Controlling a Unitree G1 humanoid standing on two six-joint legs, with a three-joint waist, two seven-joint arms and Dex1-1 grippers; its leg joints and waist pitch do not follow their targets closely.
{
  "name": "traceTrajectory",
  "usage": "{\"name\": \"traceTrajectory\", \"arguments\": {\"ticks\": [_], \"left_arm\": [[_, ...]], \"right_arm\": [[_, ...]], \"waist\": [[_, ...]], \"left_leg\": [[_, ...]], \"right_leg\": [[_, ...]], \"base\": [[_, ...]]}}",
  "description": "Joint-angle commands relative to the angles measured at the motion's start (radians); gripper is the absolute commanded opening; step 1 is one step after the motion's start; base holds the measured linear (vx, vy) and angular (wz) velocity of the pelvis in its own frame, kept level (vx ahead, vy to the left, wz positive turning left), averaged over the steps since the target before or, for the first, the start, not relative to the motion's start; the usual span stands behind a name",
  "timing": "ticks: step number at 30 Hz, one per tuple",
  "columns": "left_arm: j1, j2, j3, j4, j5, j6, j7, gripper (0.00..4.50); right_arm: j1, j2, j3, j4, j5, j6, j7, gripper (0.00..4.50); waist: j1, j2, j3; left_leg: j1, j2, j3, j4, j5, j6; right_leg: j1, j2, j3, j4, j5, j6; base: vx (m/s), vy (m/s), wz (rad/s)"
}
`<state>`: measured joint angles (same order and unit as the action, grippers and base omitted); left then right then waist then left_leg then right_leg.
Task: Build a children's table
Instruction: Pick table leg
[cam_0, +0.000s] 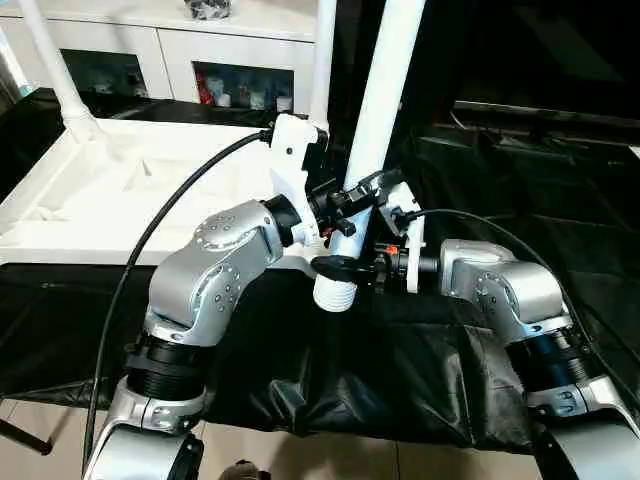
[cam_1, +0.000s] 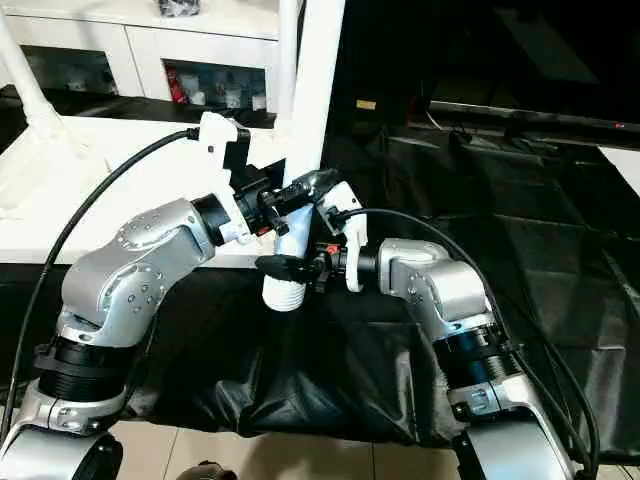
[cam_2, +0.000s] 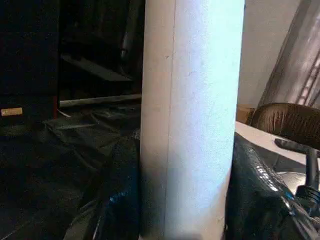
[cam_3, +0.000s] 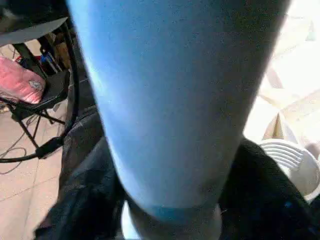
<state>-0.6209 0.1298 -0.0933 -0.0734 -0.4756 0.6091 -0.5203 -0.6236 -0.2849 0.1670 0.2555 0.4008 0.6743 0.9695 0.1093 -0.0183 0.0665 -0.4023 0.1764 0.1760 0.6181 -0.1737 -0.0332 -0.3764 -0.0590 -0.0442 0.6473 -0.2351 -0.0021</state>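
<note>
Two legs (cam_0: 322, 60) stand in the upturned top (cam_0: 110, 190) on the black table (cam_0: 520, 200); I hold a third leg (cam_0: 375, 120), both jaws clenched on it, unseated.

Both eye views look down over the forearms (nearly identical), while both wrist cameras press close against the white table leg (cam_0: 378, 120).

My head views are evenly lit and sharp, with glare on the black cover (cam_0: 520, 180). The right wrist view looks soft, perhaps too close to focus.
</note>
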Motion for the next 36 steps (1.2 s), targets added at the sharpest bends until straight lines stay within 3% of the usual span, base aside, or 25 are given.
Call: {"name": "traceTrajectory", "arguments": {"ticks": [1, 8, 10, 14, 17, 21, 23, 26, 29, 33, 35, 36], "left_arm": [[-0.013, -0.006, -0.006, -0.014, -0.003, -0.009, -0.016, 1.85], [-0.012, -0.007, -0.005, -0.014, -0.001, -0.005, -0.012, 1.85], [-0.014, -0.006, -0.008, -0.006, 0.017, 0.001, 0.012, 2.55], [-0.024, -0.016, 0.011, 0.042, 0.03, -0.04, 0.023, 2.62], [-0.029, -0.028, 0.034, 0.066, 0.038, -0.083, 0.044, 2.94], [-0.05, -0.019, 0.106, 0.126, 0.042, -0.13, 0.077, 2.97], [-0.05, -0.019, 0.106, 0.126, 0.042, -0.13, 0.077, 2.97], [-0.071, 0.044, 0.107, 0.21, 0.079, -0.16, 0.046, 2.97], [-0.088, 0.11, 0.066, 0.291, 0.14, -0.179, 0.0, 2.97], [-0.138, 0.287, -0.191, 0.606, 0.436, -0.378, -0.132, 2.97], [-0.146, 0.294, -0.204, 0.636, 0.45, -0.392, -0.143, 2.97], [-0.179, 0.309, -0.238, 0.739, 0.483, -0.432, -0.197, 2.97]], "right_arm": [[-0.01, -0.006, -0.003, 0.008, -0.002, 0.012, -0.008, 2.39], [-0.009, 0.0, -0.007, 0.011, 0.001, 0.015, -0.007, 2.01], [-0.006, 0.001, -0.006, 0.012, -0.002, 0.007, -0.008, 1.95], [-0.001, 0.013, -0.018, 0.012, -0.005, -0.01, -0.027, 1.94], [0.0, 0.024, -0.031, 0.018, -0.01, -0.021, -0.054, 1.93], [-0.008, 0.062, -0.088, 0.069, -0.04, -0.076, -0.186, 1.91], [-0.008, 0.062, -0.088, 0.069, -0.04, -0.076, -0.186, 1.91], [-0.021, 0.084, -0.144, 0.121, -0.051, -0.13, -0.289, 1.9], [-0.026, 0.088, -0.175, 0.147, -0.061, -0.162, -0.351, 1.9], [-0.026, 0.07, -0.211, 0.181, -0.086, -0.178, -0.427, 1.9], [-0.024, 0.067, -0.212, 0.179, -0.087, -0.175, -0.429, 1.9], [-0.014, 0.059, -0.217, 0.169, -0.087, -0.168, -0.434, 1.9]], "waist": [[-0.002, 0.0, -0.078], [-0.002, 0.001, -0.078], [-0.002, 0.0, -0.078], [-0.003, 0.0, -0.078], [-0.003, 0.0, -0.079], [-0.006, 0.002, -0.08], [-0.007, 0.002, -0.08], [-0.008, 0.004, -0.082], [-0.012, 0.005, -0.082], [-0.018, 0.001, -0.082], [-0.022, 0.004, -0.085], [-0.023, 0.004, -0.085]], "left_leg": [[0.031, 0.056, -0.019, -0.072, -0.088, -0.011], [0.032, 0.057, -0.019, -0.072, -0.084, -0.009], [0.032, 0.058, -0.019, -0.073, -0.089, -0.011], [0.031, 0.056, -0.019, -0.072, -0.084, -0.01], [0.031, 0.056, -0.02, -0.072, -0.086, -0.015], [0.032, 0.055, -0.019, -0.072, -0.078, -0.02], [0.033, 0.054, -0.018, -0.073, -0.084, -0.025], [0.035, 0.051, -0.018, -0.072, -0.076, -0.029], [0.036, 0.051, -0.018, -0.073, -0.068, -0.035], [0.038, 0.049, -0.019, -0.077, -0.066, -0.032], [0.038, 0.052, -0.02, -0.078, -0.061, -0.049], [0.038, 0.049, -0.017, -0.074, -0.045, -0.041]], "right_leg": [[0.042, -0.086, 0.045, -0.067, 0.053, -0.233], [0.042, -0.085, 0.045, -0.066, 0.058, -0.236], [0.041, -0.085, 0.045, -0.067, 0.052, -0.235], [0.042, -0.085, 0.045, -0.069, 0.054, -0.232], [0.043, -0.087, 0.046, -0.068, 0.06, -0.231], [0.04, -0.086, 0.045, -0.066, 0.073, -0.234], [0.04, -0.085, 0.045, -0.066, 0.063, -0.234], [0.038, -0.084, 0.045, -0.066, 0.065, -0.22], [0.037, -0.081, 0.044, -0.064, 0.072, -0.206], [0.035, -0.08, 0.046, -0.068, 0.044, -0.165], [0.038, -0.083, 0.045, -0.061, 0.074, -0.175], [0.036, -0.082, 0.046, -0.063, 0.104, -0.186]], "base": [[0.0, 0.0, 0.0], [0.0, 0.0, 0.0], [0.0, 0.0, 0.0], [0.0, 0.0, 0.0], [0.0, 0.0, 0.0], [0.0, 0.0, 0.0], [0.0, 0.0, 0.0], [0.0, 0.0, 0.0], [0.0, 0.0, 0.0], [0.0, 0.0, 0.0], [0.0, 0.0, 0.0], [0.0, 0.0, 0.0]]}}
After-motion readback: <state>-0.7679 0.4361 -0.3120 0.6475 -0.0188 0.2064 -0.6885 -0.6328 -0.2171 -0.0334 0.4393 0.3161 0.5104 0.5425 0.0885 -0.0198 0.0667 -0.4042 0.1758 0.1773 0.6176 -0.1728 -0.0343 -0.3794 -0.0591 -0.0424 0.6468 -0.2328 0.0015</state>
